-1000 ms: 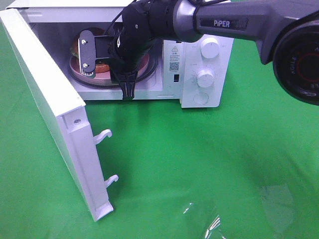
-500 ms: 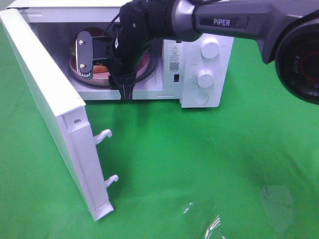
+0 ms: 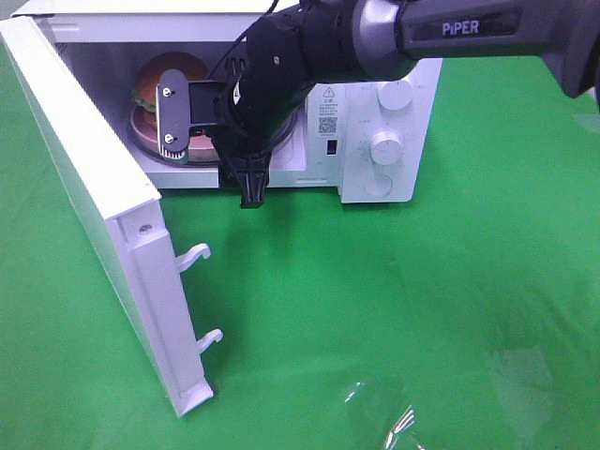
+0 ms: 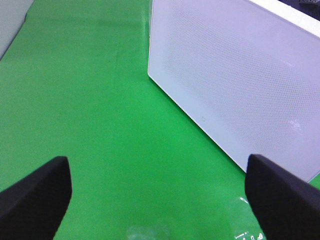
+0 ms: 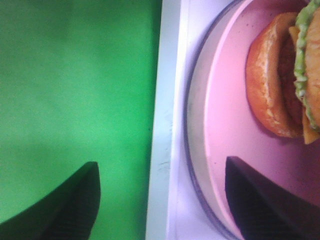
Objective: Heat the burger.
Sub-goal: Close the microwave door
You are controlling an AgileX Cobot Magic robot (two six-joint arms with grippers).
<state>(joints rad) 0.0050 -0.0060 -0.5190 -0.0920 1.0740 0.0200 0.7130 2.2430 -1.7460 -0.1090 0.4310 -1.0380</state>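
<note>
Inside the open microwave (image 3: 375, 141), the burger (image 3: 153, 80) sits on the pink plate (image 3: 142, 129). The right gripper (image 5: 162, 202) is at the cavity mouth, jaws spread, holding nothing. The left gripper (image 4: 157, 197) is released above the green worktop (image 3: 422, 309), near the door (image 4: 235, 85).

White lettering "PiPER" stands on the dark arm (image 3: 473, 27) reaching over the microwave (image 3: 409, 178). On the microwave's front panel, a label (image 3: 330, 94) bears a warning triangle with small print below it, too small to read, and under that sits a QR code (image 3: 328, 124). Tiny marks ring the knobs (image 3: 385, 147), also illegible. Neither wrist view shows any writing
</note>
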